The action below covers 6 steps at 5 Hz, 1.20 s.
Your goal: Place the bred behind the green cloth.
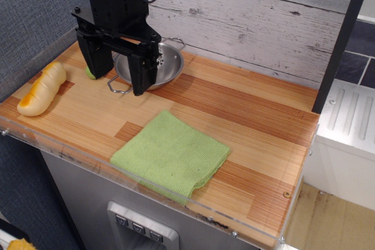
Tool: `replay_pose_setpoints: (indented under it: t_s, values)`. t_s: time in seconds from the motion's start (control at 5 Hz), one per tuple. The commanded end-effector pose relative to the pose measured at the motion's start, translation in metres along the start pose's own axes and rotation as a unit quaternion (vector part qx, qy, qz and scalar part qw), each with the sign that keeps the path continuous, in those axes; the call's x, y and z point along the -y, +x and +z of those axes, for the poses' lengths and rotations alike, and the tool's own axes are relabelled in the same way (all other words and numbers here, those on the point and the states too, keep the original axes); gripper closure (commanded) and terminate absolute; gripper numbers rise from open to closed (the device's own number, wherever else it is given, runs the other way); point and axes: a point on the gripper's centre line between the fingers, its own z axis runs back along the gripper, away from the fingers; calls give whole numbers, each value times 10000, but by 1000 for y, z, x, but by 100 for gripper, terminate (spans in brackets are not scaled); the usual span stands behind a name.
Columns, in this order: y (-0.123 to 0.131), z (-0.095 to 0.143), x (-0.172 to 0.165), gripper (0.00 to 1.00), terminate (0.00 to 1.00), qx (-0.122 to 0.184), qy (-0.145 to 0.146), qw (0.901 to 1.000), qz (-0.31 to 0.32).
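Observation:
The bred (42, 88) is a pale cream-yellow toy loaf with an orange-brown top. It lies on the wooden counter at the far left, near the front edge. The green cloth (170, 155) lies flat near the front edge, right of centre. My gripper (116, 80) is black and hangs over the counter between the loaf and the steel bowl. Its jaws stand apart and nothing is between them. It is a short way right of the loaf and does not touch it.
A steel bowl (167, 62) with wire handles stands behind the gripper, near the plank wall. A small green thing (90, 73) shows beside the gripper's finger nearer the loaf, mostly hidden. A clear rim (146, 194) lines the counter's front edge. A white unit (345, 127) stands at the right.

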Motion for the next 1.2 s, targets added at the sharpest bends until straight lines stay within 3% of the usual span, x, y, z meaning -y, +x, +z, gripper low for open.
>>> replay_pose_setpoints:
  t_s: [0.0, 0.4, 0.6, 1.0]
  values:
    - [0, 0, 0, 0, 0, 0, 0, 10000, 0]
    - [2, 0, -70, 0, 0, 141, -12, 9990, -432]
    - [3, 0, -96, 0, 0, 154, 150, 9989, -407]
    - [-15, -22, -131, 0, 0, -2, 437, 9980, 458]
